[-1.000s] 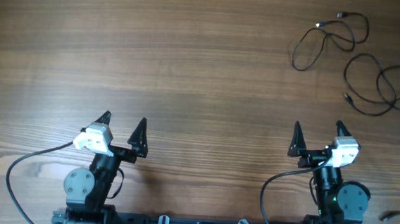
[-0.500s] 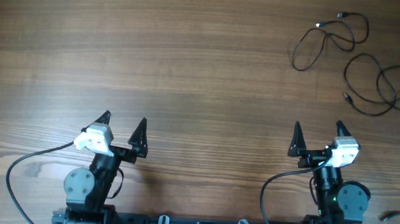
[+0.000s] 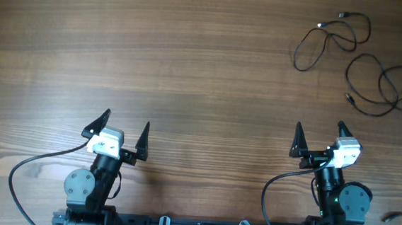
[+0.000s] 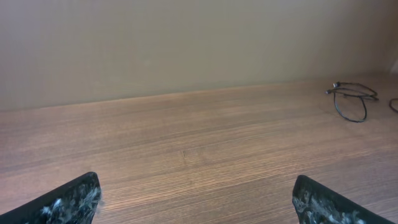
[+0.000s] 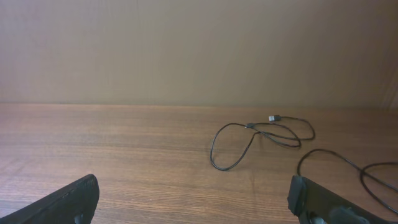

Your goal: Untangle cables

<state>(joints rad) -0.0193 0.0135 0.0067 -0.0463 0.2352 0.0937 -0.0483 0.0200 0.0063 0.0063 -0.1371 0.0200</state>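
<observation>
Thin black cables lie at the table's far right in the overhead view. One loose loop [image 3: 332,38] with small plugs lies apart, and a larger looped cable [image 3: 384,86] lies to its right, running off the edge. My left gripper [image 3: 126,126] stands open near the front left, with nothing between its fingers. My right gripper [image 3: 320,136] stands open at the front right, well short of the cables. The right wrist view shows the small loop [image 5: 255,142] ahead and part of the larger cable [image 5: 339,163]. The left wrist view shows the small loop [image 4: 352,101] far off at the right.
A short dark cable end [image 3: 392,217] lies at the front right edge. Thicker black arm cables [image 3: 22,178] curl beside each arm base. A plain wall rises behind the wooden table [image 3: 190,69].
The left gripper has swung slightly to the right. The right arm and the cables have not moved.
</observation>
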